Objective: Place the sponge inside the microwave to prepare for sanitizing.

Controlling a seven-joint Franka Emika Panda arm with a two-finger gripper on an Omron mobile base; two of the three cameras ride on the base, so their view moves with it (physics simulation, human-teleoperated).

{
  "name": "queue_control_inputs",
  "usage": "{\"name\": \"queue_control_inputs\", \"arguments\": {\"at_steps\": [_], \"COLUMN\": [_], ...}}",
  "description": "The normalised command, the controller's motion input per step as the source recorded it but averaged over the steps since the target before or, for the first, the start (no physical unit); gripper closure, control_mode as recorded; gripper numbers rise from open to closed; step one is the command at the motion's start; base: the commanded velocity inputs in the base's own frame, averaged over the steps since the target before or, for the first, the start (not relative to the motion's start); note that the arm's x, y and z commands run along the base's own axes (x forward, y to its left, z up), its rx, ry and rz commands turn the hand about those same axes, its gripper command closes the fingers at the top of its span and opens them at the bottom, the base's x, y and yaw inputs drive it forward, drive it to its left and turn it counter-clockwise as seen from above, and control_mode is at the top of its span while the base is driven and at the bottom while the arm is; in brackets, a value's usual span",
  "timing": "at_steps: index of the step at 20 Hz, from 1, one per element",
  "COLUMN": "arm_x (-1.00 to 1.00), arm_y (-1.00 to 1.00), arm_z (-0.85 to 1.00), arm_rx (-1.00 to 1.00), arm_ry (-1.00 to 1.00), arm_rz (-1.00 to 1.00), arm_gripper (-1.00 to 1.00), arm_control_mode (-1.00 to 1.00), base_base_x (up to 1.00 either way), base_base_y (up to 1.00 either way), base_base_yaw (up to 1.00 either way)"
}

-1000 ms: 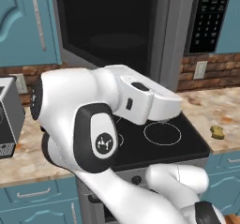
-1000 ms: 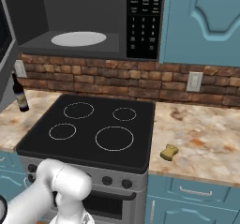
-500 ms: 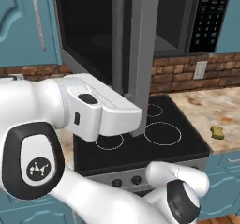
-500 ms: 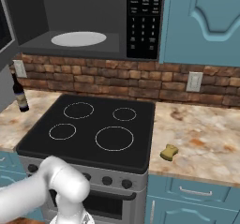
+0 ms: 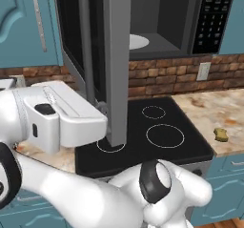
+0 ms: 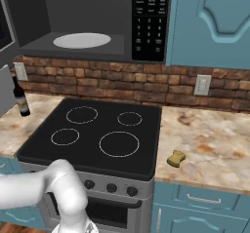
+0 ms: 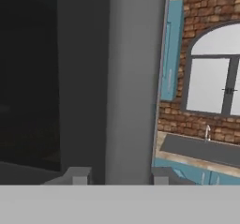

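Two fingertips of my pincer [image 7: 120, 174] stand apart astride the microwave [image 5: 157, 22] door edge; I should swing it fully wide, since the sponge [image 6: 176, 158] waits on the tabletop [image 6: 215, 144].

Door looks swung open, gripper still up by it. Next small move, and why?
Probably back the gripper off the microwave door and swing right toward the sponge. The door stands wide, the white plate is exposed, and the sponge lies untouched on the counter right of the stove.
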Motion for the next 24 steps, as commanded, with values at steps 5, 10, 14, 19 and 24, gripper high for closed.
{"name": "queue_control_inputs", "arguments": {"at_steps": [5,10,14,19,24], "arm_x": [0.0,-0.05,-0.27,0.0,0.04], "arm_y": [0.34,0.16,0.0,0.39,0.54], "arm_z": [0.0,0.0,0.0,0.0,-0.01], "arm_rx": [0.0,0.0,0.0,0.0,-0.03], "arm_ry": [0.0,0.0,0.0,0.04,0.1], "arm_rz": [0.0,-0.01,-0.02,0.0,-0.01], "arm_gripper": [-1.0,-1.0,-1.0,-1.0,-1.0], "arm_control_mode": [-1.0,-1.0,-1.0,-1.0,-1.0], "base_base_x": [0.0,0.0,0.0,0.0,0.0], "base_base_y": [0.0,0.0,0.0,0.0,0.0], "base_base_yaw": [0.0,0.0,0.0,0.0,0.0]}}
